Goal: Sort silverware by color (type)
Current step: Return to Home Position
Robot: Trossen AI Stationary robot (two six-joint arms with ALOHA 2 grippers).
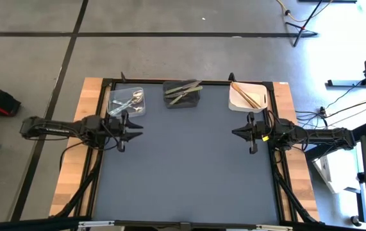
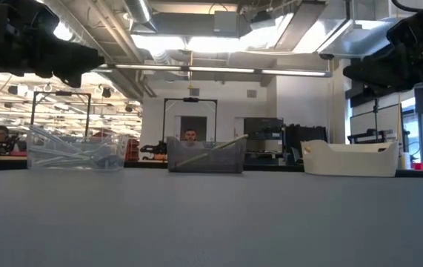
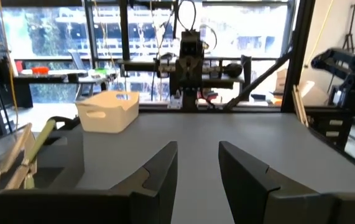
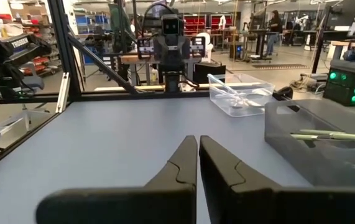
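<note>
All the silverware lies in three bins along the far edge. Silver spoons [image 1: 128, 101] are in the clear bin [image 1: 115, 109]. Olive-green pieces [image 1: 184, 89] lie in the dark grey bin [image 1: 183, 101], some sticking over its rim. Copper-orange sticks [image 1: 248, 95] are in the white bin [image 1: 237, 102]. My left gripper [image 1: 136, 126] hovers over the table's left side, just near of the clear bin, open and empty [image 3: 198, 149]. My right gripper [image 1: 235, 133] hovers over the right side, near of the white bin, shut and empty [image 4: 198, 142]. The two grippers point at each other.
The grey table top [image 1: 183, 167] stretches between and in front of the grippers, framed by a dark rail with wooden borders [image 1: 74, 167]. In the low view the bins [image 2: 205, 157] stand in a row at the far edge. A person [image 2: 190, 136] sits far behind in the room.
</note>
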